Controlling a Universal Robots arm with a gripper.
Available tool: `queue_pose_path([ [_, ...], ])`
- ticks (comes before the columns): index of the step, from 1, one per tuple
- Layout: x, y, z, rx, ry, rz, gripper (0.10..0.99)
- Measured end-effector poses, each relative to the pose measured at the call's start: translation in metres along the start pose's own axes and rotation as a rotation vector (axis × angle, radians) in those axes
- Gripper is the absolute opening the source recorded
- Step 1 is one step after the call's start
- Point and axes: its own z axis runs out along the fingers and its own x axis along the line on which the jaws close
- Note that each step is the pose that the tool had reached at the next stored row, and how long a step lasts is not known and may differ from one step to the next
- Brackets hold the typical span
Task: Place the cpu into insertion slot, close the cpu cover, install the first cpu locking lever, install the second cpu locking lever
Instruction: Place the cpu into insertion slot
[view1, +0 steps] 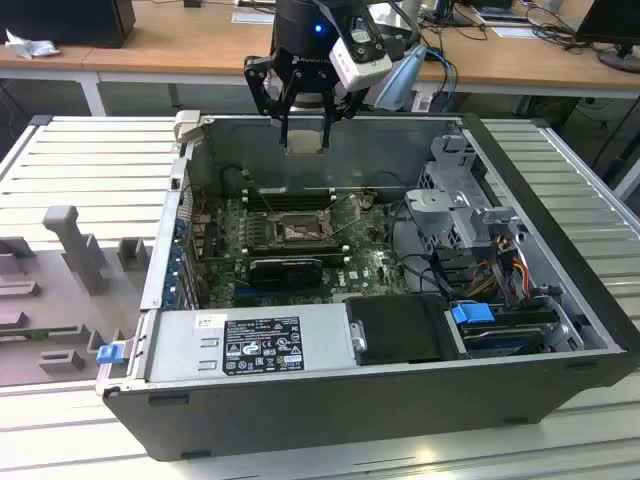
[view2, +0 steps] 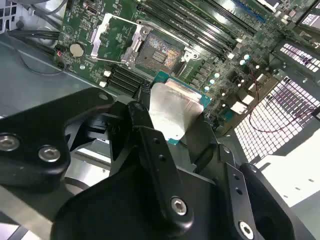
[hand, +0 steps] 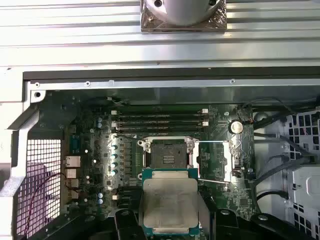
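Observation:
My gripper (view1: 304, 128) hangs above the far wall of the open computer case (view1: 560, 375) and is shut on the cpu (view1: 303, 140), a flat square chip with a pale silver face. In both wrist views the cpu (hand: 170, 202) (view2: 172, 107) sits between the black fingers (view2: 150, 140). Below it on the green board lies the insertion slot (hand: 167, 152) (view2: 157, 50) (view1: 295, 232), uncovered, with nothing in it. The cpu cover (hand: 214, 161) (view2: 107, 32), a thin silver frame, is swung open beside the slot. A thin wire lever (hand: 214, 182) lies near the cover.
Long black memory slots (hand: 160, 120) run beside the socket. A power supply (view1: 250, 345) fills the case's near side, with a drive cage (view1: 465, 215) and cables (view1: 510, 270) at the exterior view's right. Grey fixtures (view1: 75, 245) stand on the slatted table at the left.

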Motion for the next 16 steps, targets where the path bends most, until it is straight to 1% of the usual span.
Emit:
queue_pose_path([
  [2,0.0000,0.0000,0.0000,0.000,-0.0006,0.007,0.529],
  [5,0.0000,0.0000,0.0000,-0.001,-0.0037,0.042,0.529],
  [8,-0.0001,0.0000,0.0001,-0.001,-0.0083,0.092,0.529],
  [10,-0.0001,0.0000,0.0002,-0.001,-0.0100,0.112,0.529],
  [16,-0.0002,-0.0010,0.0024,-0.001,-0.0107,0.119,0.529],
])
